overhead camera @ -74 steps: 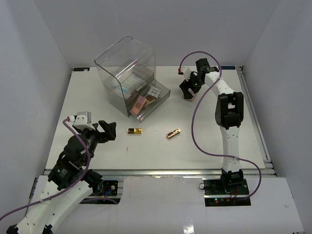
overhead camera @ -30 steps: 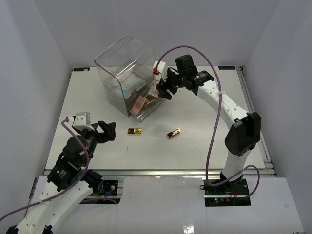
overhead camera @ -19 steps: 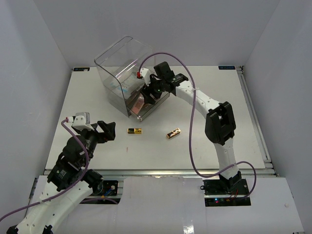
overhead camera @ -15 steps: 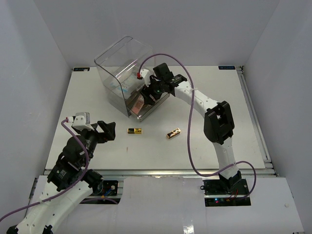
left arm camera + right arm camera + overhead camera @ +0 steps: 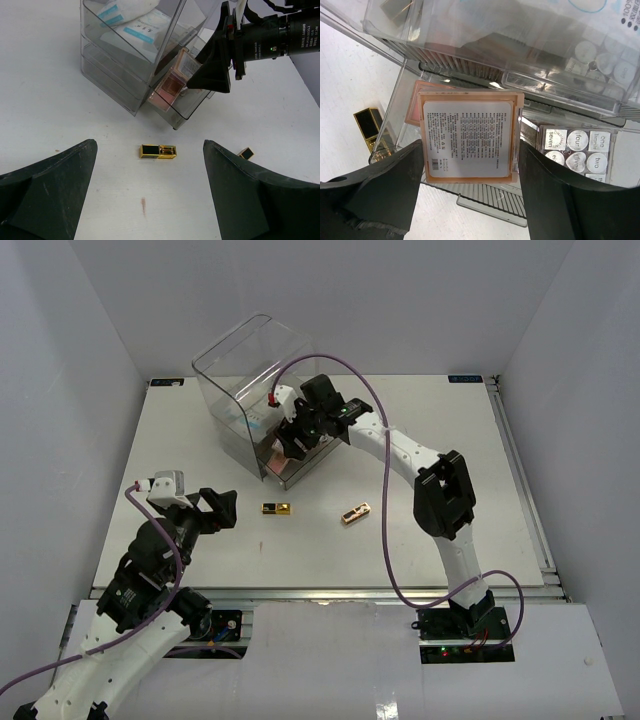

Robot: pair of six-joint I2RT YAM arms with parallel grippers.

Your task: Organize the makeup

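Now my right gripper point(image 5: 470, 152) clamps peach square palette point(image 5: 469, 135) edge to edge between fingers point(image 5: 385, 185), over open drawer point(image 5: 492, 206) of clear box point(image 5: 250, 360). Palette back up: white printed label, barcode. My left gripper point(image 5: 150, 145) wide open, gold-black case point(image 5: 158, 151) ahead on table point(image 5: 50, 100).

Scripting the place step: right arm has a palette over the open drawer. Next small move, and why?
Probably lower the right gripper a little, then open it. It grips the palette flat, label up, over the open drawer, partly above a pink palette lying inside. Whether it touches anything yet, I cannot tell.
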